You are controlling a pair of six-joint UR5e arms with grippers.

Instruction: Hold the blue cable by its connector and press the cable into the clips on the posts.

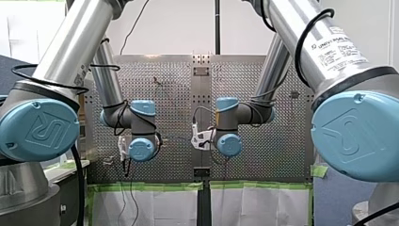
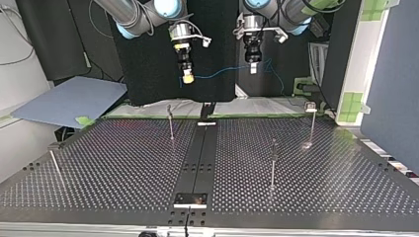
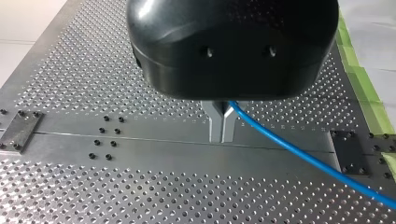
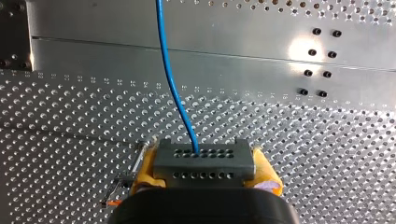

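Note:
The thin blue cable hangs high above the table between both grippers. At the top view's left, my right gripper has yellow pads and is shut on the cable's dark grey connector; the cable leaves it straight ahead. My left gripper, at that view's right, has its metal fingers shut on the cable further along, and the rest trails off beside it. Thin clip posts stand on the perforated table: one below my right gripper, two at the view's right.
Another post leans near the table's left edge in the top view. A dark centre rail runs down the middle of the table. A post's top shows beside my right gripper. Green tape lines the table edge.

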